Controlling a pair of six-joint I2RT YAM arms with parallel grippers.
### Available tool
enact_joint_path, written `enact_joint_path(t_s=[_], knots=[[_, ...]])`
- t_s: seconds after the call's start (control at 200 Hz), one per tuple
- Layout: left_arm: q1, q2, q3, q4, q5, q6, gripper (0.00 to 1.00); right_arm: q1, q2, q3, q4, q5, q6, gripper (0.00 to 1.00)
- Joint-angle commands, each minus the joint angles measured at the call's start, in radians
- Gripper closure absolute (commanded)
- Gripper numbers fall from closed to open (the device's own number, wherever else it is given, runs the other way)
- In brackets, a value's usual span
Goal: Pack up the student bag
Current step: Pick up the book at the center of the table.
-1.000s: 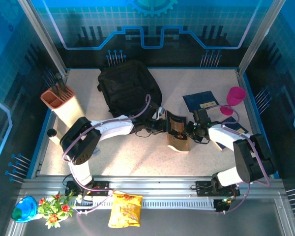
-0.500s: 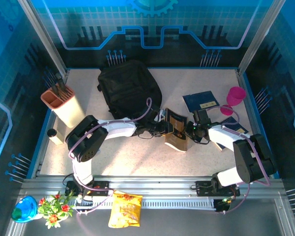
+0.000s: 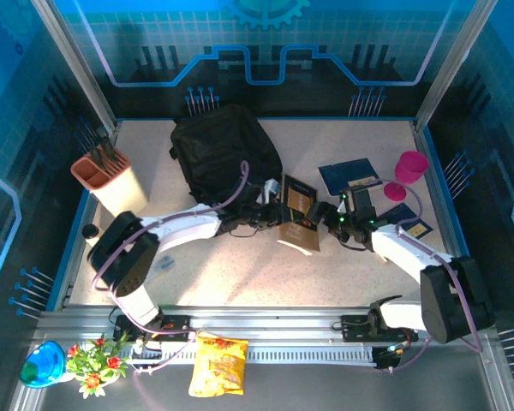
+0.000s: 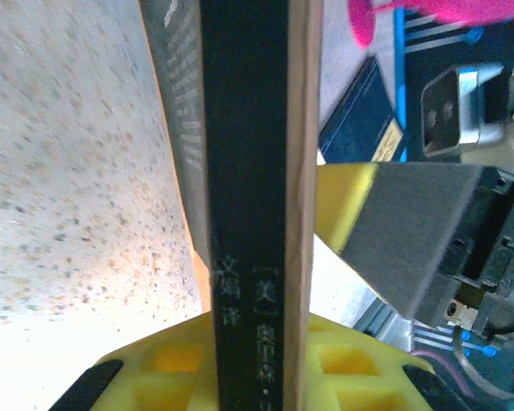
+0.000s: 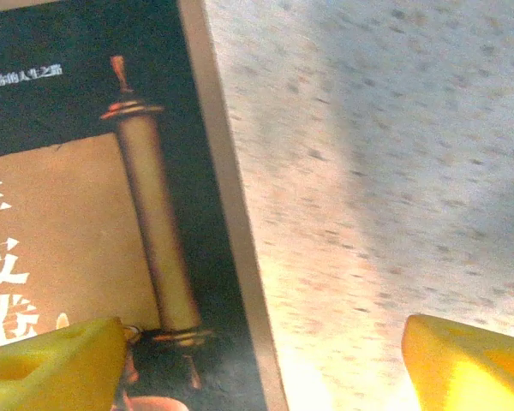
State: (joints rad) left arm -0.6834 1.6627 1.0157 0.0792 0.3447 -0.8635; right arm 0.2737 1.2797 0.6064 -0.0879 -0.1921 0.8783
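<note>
The student bag (image 3: 227,154) lies at the back left of the table, a big black backpack. A dark book with a tan cover picture (image 3: 298,218) stands on edge at mid-table, just right of the bag. My left gripper (image 3: 278,208) is shut on it. In the left wrist view the book's black spine (image 4: 248,171) runs up between the yellow fingers (image 4: 137,377) of that gripper (image 4: 257,364). My right gripper (image 3: 329,218) hangs open right beside the book. In the right wrist view its jaws (image 5: 261,368) stand wide, the book's cover (image 5: 86,214) at the left finger.
A blue booklet (image 3: 349,175) and a pink cup (image 3: 409,167) sit at the back right, another dark book (image 3: 409,226) under the right arm. A beige pen holder (image 3: 111,184) stands at the left edge. A yellow snack bag (image 3: 218,364) lies on the front rail.
My right gripper has opened and let go of the book. The left gripper has closed on it and carried it a little back, toward the bag.
</note>
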Motion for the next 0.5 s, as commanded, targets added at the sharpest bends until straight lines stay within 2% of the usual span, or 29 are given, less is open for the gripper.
enact_joint_path(t_s=[0.0,0.15,0.25,0.495], knots=[[0.064,-0.119,-0.019,0.042,-0.035,0.024,0.95,0.000,-0.043,-0.024,0.201,-0.131,0.046,0.01],[0.137,-0.223,-0.051,0.078,-0.100,-0.037,0.95,0.019,-0.050,-0.018,0.351,-0.197,0.177,0.00],[0.173,-0.262,-0.074,0.152,-0.151,-0.114,0.95,0.031,-0.038,-0.030,0.516,-0.223,0.293,0.00],[0.183,-0.264,-0.084,0.332,-0.286,-0.279,0.95,0.089,0.088,-0.024,0.835,-0.229,0.615,0.00]])
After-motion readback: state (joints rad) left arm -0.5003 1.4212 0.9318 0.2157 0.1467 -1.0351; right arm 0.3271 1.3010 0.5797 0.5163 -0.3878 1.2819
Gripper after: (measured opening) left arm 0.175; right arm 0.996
